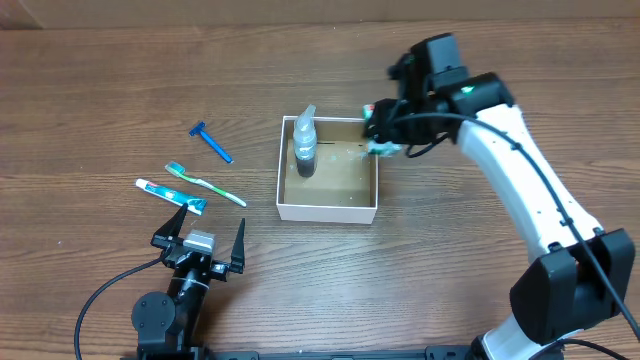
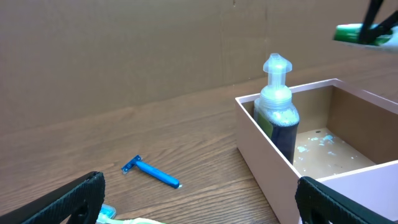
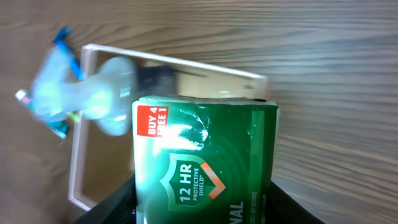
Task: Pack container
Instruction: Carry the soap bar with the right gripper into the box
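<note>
Wood bench. Overhead: container at centre w/ bottle inside; right pincer clamps green packet over its far-right corner. Left pincer spread, empty, near-left of container. Left wrist: packet above container. Right wrist: container beneath gripped packet.

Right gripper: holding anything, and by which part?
The right gripper holds the green packet, jaws clamping its opposite sides around the middle.

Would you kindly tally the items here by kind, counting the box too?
box: 1
pump bottle: 1
green packet: 1
razor: 1
toothbrush: 1
toothpaste tube: 1
Total: 6
</note>
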`<state>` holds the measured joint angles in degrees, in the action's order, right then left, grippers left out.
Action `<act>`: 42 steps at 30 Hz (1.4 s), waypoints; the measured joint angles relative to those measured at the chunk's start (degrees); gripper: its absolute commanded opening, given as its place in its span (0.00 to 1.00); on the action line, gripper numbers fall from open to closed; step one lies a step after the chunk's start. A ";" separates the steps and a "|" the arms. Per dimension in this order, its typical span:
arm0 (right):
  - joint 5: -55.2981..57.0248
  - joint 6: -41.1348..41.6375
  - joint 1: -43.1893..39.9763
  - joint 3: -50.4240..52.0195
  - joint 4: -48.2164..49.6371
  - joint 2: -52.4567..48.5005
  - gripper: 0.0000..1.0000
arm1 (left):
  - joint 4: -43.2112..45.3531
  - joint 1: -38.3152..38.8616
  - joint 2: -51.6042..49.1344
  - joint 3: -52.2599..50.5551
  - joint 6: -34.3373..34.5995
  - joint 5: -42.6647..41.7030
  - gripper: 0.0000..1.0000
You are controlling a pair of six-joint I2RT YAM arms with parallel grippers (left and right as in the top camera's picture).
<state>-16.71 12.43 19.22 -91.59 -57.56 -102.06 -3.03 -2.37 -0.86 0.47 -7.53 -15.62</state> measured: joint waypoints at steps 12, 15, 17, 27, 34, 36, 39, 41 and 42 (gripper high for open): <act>5.18 7.61 7.19 8.72 9.05 -1.07 0.51 | -0.02 0.00 0.00 0.00 0.00 -0.02 1.00; 6.03 8.68 7.54 11.45 12.09 -1.14 0.50 | -0.02 0.00 0.00 0.00 0.00 -0.02 1.00; 6.49 9.11 7.63 13.46 15.06 -1.18 0.51 | -0.02 0.00 0.00 0.00 0.00 -0.02 1.00; 7.04 10.01 8.20 19.76 26.51 -1.36 0.53 | 0.00 0.00 0.00 0.00 0.00 -0.02 1.00; 7.13 10.01 8.20 20.02 29.09 -1.53 0.60 | 0.00 0.00 0.00 0.00 0.00 -0.02 1.00; 7.08 9.97 8.17 20.02 29.14 -1.53 0.61 | 0.00 0.00 0.00 0.00 0.02 0.00 1.00; 7.08 9.97 8.20 20.02 29.29 -1.53 0.61 | 0.00 0.00 0.00 0.00 0.00 -0.02 1.00; 7.08 9.99 8.20 20.02 29.33 -1.53 0.61 | 0.00 0.00 0.00 0.00 0.02 -0.02 1.00; 7.08 9.97 8.20 20.02 29.33 -1.53 0.61 | 0.00 0.00 0.00 0.00 0.00 -0.02 1.00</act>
<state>-9.63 22.39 27.42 -71.57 -28.23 -103.59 -3.03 -2.37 -0.86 0.47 -7.53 -15.64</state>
